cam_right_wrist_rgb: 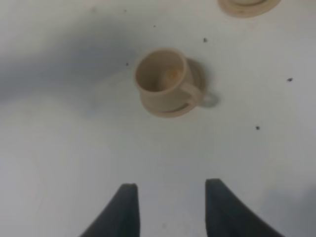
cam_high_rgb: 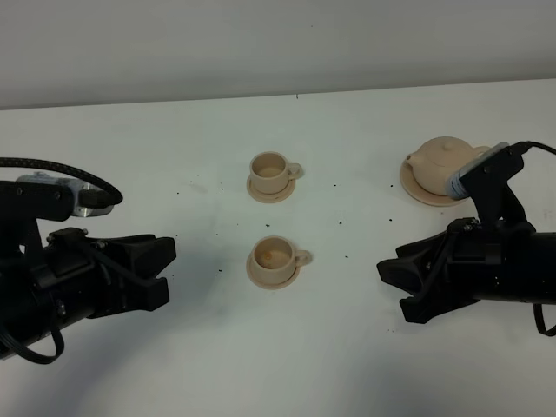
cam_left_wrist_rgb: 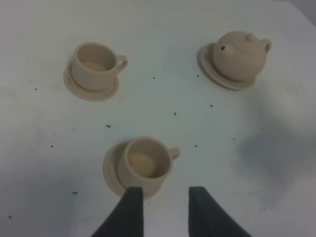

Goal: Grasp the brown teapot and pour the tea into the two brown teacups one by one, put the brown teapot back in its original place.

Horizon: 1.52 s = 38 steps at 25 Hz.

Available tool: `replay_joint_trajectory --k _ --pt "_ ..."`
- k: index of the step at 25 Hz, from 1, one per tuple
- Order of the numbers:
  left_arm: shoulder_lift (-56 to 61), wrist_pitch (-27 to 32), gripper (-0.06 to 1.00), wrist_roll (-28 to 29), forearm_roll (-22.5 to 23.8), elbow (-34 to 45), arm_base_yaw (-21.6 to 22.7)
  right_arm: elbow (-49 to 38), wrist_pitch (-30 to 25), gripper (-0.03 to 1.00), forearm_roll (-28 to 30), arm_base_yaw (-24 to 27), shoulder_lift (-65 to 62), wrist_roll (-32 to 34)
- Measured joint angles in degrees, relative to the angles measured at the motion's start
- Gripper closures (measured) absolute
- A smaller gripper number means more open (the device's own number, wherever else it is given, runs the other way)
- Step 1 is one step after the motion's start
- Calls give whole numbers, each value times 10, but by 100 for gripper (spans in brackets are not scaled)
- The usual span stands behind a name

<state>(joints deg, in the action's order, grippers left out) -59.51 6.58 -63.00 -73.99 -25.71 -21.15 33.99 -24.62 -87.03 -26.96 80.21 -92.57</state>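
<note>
The brown teapot [cam_high_rgb: 441, 160] [cam_left_wrist_rgb: 241, 55] stands upright with its lid on, on its wide saucer, the original place [cam_high_rgb: 416, 191] [cam_left_wrist_rgb: 213, 72], at the far right. Two brown teacups sit on small saucers mid-table, the far one [cam_high_rgb: 271, 172] [cam_left_wrist_rgb: 96, 65] and the near one [cam_high_rgb: 274, 255] [cam_left_wrist_rgb: 145, 163] [cam_right_wrist_rgb: 163, 76]. My right gripper [cam_high_rgb: 393, 288] [cam_right_wrist_rgb: 172, 190] is open and empty, well above the table right of the near cup and in front of the teapot. At the left, my left gripper [cam_high_rgb: 167, 271] [cam_left_wrist_rgb: 165, 195] is also open and empty, pointing at the near cup.
Small dark specks [cam_high_rgb: 340, 222] are scattered over the white table [cam_high_rgb: 347, 365]. The table's far edge meets a grey wall [cam_high_rgb: 261, 43]. The rim of the far cup's saucer [cam_right_wrist_rgb: 249, 6] shows at the edge of the right wrist view.
</note>
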Motion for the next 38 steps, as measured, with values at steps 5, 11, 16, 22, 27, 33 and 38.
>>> replay_joint_trajectory --k 5,11,16,22,27,33,38 --pt "0 39 70 222 257 -46 6 25 18 64 20 0 0 0" --pt "1 228 70 596 661 -126 50 30 63 64 26 0 0 1" --pt "1 406 70 761 826 -146 52 30 105 64 27 0 0 0" --pt "35 535 70 754 833 -134 52 32 123 64 55 0 0 3" --pt "133 536 70 686 775 -78 52 51 125 64 66 0 1 11" --pt "283 528 70 672 740 -39 52 84 125 64 71 0 1 16" --pt "385 527 70 664 728 -32 52 106 125 64 71 0 1 16"
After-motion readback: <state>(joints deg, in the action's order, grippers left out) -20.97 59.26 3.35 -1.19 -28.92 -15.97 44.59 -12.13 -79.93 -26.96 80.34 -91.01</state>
